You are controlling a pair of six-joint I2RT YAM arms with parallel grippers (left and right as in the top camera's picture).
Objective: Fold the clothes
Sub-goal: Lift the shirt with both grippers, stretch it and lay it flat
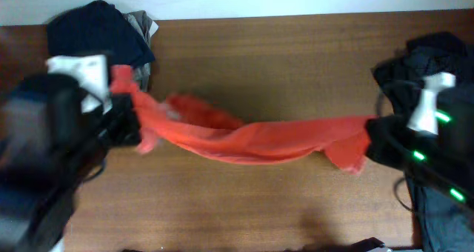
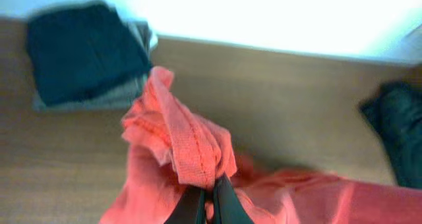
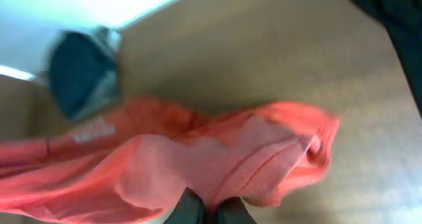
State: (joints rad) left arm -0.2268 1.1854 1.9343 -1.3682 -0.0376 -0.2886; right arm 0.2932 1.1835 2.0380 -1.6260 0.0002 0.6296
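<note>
Left claw (image 2: 210, 190) and right claw (image 3: 211, 208) clamp closed, well apart.

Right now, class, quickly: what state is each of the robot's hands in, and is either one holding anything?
Left hand: closed, pinching one end of the orange-red T-shirt.
Right hand: closed, pinching the other end of the same shirt.

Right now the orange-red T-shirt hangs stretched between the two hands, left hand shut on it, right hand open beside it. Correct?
Not quite: the right hand is shut on the T-shirt too, as the right wrist view shows. The rest holds: the left hand is shut on it and it hangs stretched between them.
</note>
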